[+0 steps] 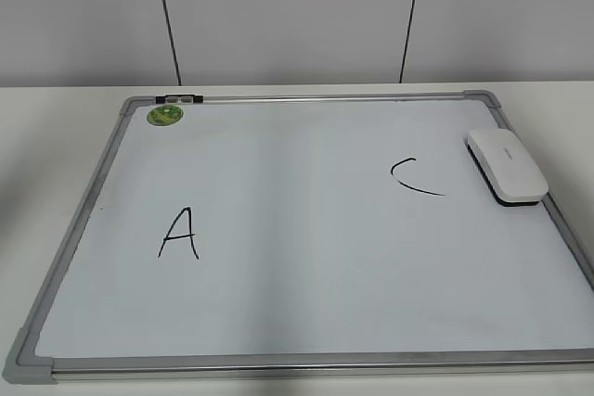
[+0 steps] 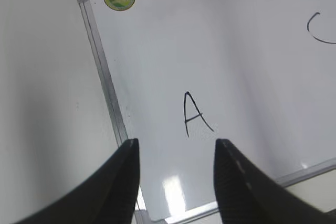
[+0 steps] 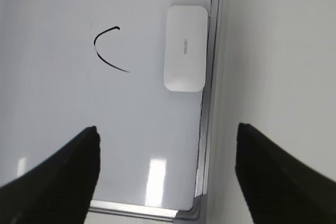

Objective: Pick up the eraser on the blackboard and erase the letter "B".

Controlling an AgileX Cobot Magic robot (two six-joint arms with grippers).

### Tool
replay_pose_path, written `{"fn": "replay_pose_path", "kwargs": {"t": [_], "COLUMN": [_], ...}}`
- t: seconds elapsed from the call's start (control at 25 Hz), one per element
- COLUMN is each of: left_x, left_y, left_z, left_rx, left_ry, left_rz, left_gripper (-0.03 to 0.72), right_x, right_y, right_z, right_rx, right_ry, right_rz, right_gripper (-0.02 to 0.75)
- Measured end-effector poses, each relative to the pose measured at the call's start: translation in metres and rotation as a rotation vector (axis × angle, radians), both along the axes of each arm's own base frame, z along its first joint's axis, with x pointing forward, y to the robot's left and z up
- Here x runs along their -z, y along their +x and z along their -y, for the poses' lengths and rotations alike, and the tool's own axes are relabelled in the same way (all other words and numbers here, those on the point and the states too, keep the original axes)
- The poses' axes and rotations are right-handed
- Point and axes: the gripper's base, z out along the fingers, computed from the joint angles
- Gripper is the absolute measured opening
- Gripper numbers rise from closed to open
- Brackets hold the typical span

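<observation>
The blackboard, a white board in a silver frame, lies flat on the table. The white eraser rests on it by the right frame edge, and shows in the right wrist view. No letter "B" shows on the board; only a black "A" and a black "C" are written there. My left gripper is open and empty above the board's near left corner. My right gripper is open and empty above the near right corner, well short of the eraser. Neither gripper shows in the exterior view.
A round green magnet sits at the board's far left corner beside a black and silver clip. White table surrounds the board, with a panelled wall behind.
</observation>
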Motion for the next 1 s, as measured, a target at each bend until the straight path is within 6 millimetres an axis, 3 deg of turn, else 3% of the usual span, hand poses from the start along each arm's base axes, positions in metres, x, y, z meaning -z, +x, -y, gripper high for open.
{"fn": "replay_pose_path", "kwargs": {"t": [0.2,0.48,0.8,1.0], "left_x": [-0.006,0.004,0.033,0.066], "left_y": [-0.059,-0.14,-0.203,-0.225], "left_z": [-0.007,-0.017,-0.029,-0.035], "left_rx": [-0.004,-0.004,-0.033,-0.046], "left_ry": [-0.006,-0.007,0.04,0.082], "left_rz": [0.029,0.087,0.142,0.118], "left_gripper": [0.356,0.356,0.356,0.356], "right_x": [-0.006,-0.006,0.035,0.071], "right_y": [-0.05,-0.123,-0.204,-0.236], "right_z": [-0.002,-0.005,-0.009,-0.008], "right_rx": [0.0,0.011,0.028,0.049], "right_ry": [-0.001,0.003,0.023,0.012], "right_rz": [0.038,0.121,0.169,0.174], "right_gripper": [0.594,0.594,0.593,0.593]}}
